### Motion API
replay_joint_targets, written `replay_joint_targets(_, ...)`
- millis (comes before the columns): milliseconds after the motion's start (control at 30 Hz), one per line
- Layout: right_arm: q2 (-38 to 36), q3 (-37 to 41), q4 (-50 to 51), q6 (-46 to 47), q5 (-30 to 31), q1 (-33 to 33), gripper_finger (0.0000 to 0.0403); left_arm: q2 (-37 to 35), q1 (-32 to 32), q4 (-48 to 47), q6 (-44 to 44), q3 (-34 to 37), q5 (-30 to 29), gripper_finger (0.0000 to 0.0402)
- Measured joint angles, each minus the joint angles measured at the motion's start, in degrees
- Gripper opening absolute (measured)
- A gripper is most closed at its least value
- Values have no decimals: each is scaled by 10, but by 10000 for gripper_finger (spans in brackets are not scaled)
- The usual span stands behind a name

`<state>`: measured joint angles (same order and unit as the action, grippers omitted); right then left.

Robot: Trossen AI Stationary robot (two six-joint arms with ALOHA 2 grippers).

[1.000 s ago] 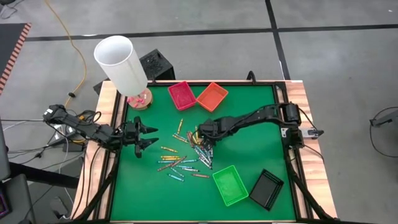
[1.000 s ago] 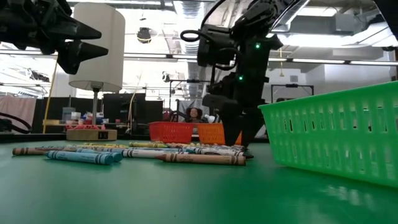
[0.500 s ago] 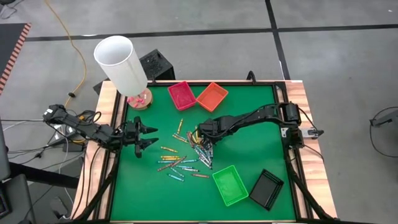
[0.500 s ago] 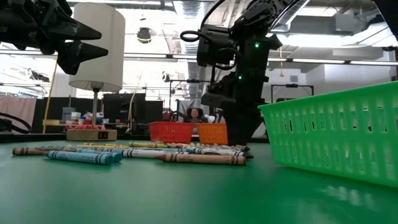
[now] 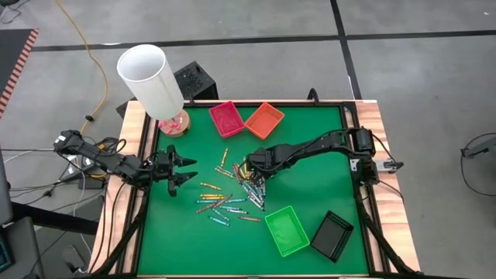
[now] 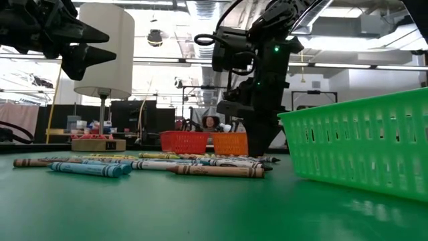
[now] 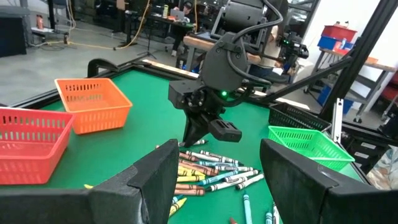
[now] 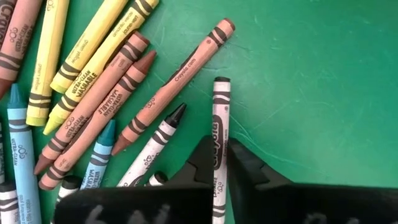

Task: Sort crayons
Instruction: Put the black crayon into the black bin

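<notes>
The green felt-covered table [image 5: 310, 201] carries four open plastic trays: a red [image 5: 226, 118] and an orange one [image 5: 264, 120] at the far edge, a green [image 5: 287, 230] and a black one [image 5: 332, 235] at the near edge. The loose paper-wrapped crayons [image 5: 232, 194] lie scattered mid-table between the two pairs, none of them visibly sorted yet.

Note the right gripper [image 5: 260, 181]: it is lowered onto the pile's right-hand edge, on the side toward the green tray. In its wrist view the two dark fingers [image 8: 202, 163] close narrowly on either side of a grey-white crayon with a dark tip [image 8: 220, 127], which lies flat on the felt. You should judge this as the grasp step; a firm pinch cannot be confirmed.

Next, complete the closure, lift straight up clear of the neighbouring white crayon [image 8: 152, 149], then carry to the matching tray.

The left gripper [image 5: 184, 170] waits above the table's left side, jaws spread wide and empty.
</notes>
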<state>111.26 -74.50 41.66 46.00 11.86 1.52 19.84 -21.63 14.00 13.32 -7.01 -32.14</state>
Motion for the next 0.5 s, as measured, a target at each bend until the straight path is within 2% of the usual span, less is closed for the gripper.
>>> replay_joint_targets(133, -11, 1, -2, 1, 2, -4, 5, 0, 0, 0, 0, 0, 0, 215)
replay_joint_targets(333, -53, 3, 15, 3, 0, -7, 4, 0, 0, -1, 0, 0, 0, 215)
replay_joint_targets(500, -87, 2, 71, 16, 1, -15, 4, 0, 0, -2, 0, 0, 0, 215)
